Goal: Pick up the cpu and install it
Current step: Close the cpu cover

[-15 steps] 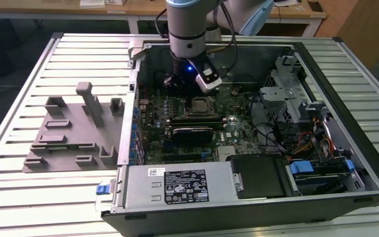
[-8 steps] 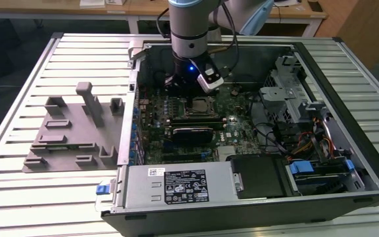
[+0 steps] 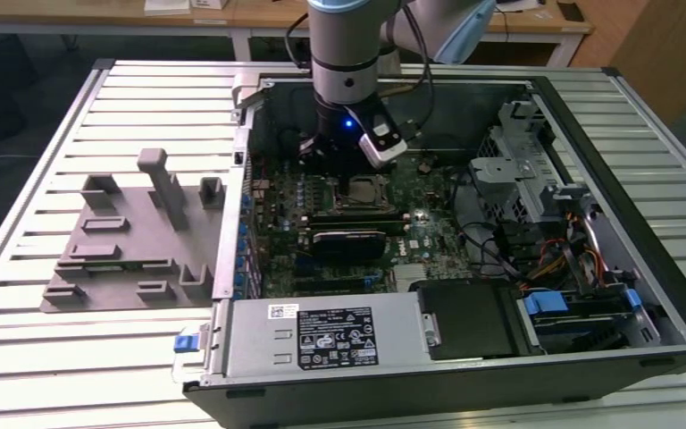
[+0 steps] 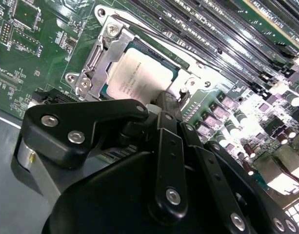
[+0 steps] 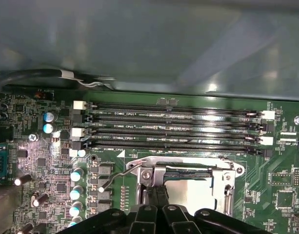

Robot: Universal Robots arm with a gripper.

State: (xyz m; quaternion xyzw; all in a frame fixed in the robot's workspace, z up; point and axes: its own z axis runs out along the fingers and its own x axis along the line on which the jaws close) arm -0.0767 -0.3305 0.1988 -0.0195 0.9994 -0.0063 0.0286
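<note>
tool [image 4: 166,103] tip near cpu [image 4: 139,73] lying in motherboard socket [image 4: 101,51].

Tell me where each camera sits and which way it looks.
Exterior view: off the arm, high up, looking down into the open case; shows the arm.
First wrist view: on the wrist, facing the memory slots; shows the gripper.
Second wrist view: on the wrist, looking past the gripper at the cpu.
Both wrist views share the cpu and gripper.
</note>
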